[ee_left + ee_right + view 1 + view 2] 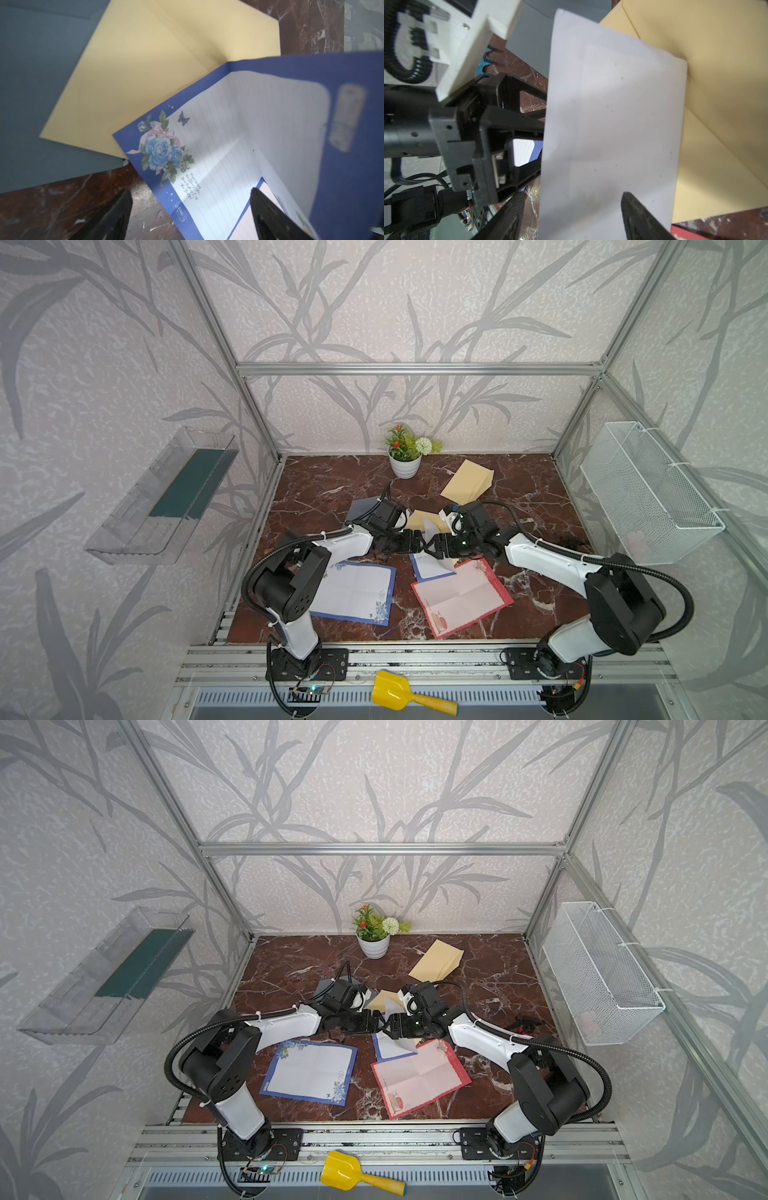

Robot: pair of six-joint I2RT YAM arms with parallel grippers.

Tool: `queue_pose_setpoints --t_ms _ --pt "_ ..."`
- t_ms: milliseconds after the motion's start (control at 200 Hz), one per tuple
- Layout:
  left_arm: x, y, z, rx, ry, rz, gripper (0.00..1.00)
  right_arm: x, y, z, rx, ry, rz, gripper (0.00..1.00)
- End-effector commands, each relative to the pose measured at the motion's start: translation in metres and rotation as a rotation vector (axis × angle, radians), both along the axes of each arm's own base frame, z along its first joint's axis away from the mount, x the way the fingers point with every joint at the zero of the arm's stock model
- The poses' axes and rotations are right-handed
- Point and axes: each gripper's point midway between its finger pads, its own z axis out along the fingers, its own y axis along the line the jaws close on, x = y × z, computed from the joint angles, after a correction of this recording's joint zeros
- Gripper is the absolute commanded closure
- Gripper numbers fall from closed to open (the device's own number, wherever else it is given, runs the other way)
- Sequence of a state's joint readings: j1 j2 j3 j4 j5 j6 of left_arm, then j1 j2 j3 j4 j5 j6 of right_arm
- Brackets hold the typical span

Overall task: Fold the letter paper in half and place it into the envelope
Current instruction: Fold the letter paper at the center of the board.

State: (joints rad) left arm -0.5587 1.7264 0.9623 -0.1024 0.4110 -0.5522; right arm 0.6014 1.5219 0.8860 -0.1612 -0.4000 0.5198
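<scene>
**Fold half made, letter not yet in the envelope**

The step in hand, as I judge it, is the fold itself. The letter paper (430, 570) with the blue border lies at the centre of the table (519, 497). One half is flat on the marble and the other half stands up along the crease. The left gripper (190, 193) reaches in from 9 o'clock. Its jaws are wide apart and released, and one finger (270, 214) is over the flat half without pinching it. The right gripper (572, 195) comes from 3 o'clock, and its jaws are apart too. The raised half stands beside them, and I see no pinch on it.

The next move calls for pressing the raised half down until the edges meet. Then the crease must be flattened and the folded sheet slid toward 12 o'clock into an envelope whose mouth is open.

The near yellow envelope (145, 83) touches the letter on its 12 o'clock side and lies partly on a grey envelope (41, 83). Nothing shows inside either. A second yellow envelope (467, 483) lies alone at 1 o'clock. The flower pot (405, 466) at 12 o'clock holds a small plant. The wire basket (648, 493) hangs on the wall at 3 o'clock, and its content is too faint to tell. The clear tray (137, 531) on the wall at 9 o'clock shows only a dark green panel.
</scene>
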Motion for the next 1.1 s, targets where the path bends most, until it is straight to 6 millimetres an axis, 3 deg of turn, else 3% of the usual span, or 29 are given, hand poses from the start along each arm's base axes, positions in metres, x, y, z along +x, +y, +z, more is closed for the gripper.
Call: queue_pose_setpoints --t_ms 0,230,410,535,750,955,980,1095 --pt "0.014 0.014 0.031 -0.007 -0.088 0.086 0.11 0.003 -0.004 0.002 -0.01 -0.024 -0.005 0.28" --pt "0.03 0.063 0.051 0.009 -0.137 0.322 0.11 0.005 -0.002 0.006 0.005 -0.028 -0.008 0.29" --pt "0.025 0.096 0.061 0.024 -0.156 0.435 0.11 0.009 -0.006 -0.002 -0.044 -0.012 -0.024 0.44" --pt "0.016 0.105 0.074 0.028 -0.195 0.44 0.11 0.011 -0.003 -0.008 -0.1 -0.018 -0.013 0.49" --pt "0.007 0.112 0.096 0.0 -0.256 0.443 0.11 0.006 0.015 -0.024 -0.146 0.0 0.037 0.49" --pt "0.001 0.112 0.092 0.003 -0.241 0.439 0.11 0.005 0.023 -0.033 -0.149 0.023 0.06 0.4" --pt "0.0 0.113 0.091 0.003 -0.237 0.44 0.11 0.004 0.023 -0.043 -0.162 0.046 0.063 0.39" --pt "-0.002 0.115 0.089 0.0 -0.237 0.449 0.11 0.01 0.027 -0.034 -0.132 0.037 0.058 0.38"
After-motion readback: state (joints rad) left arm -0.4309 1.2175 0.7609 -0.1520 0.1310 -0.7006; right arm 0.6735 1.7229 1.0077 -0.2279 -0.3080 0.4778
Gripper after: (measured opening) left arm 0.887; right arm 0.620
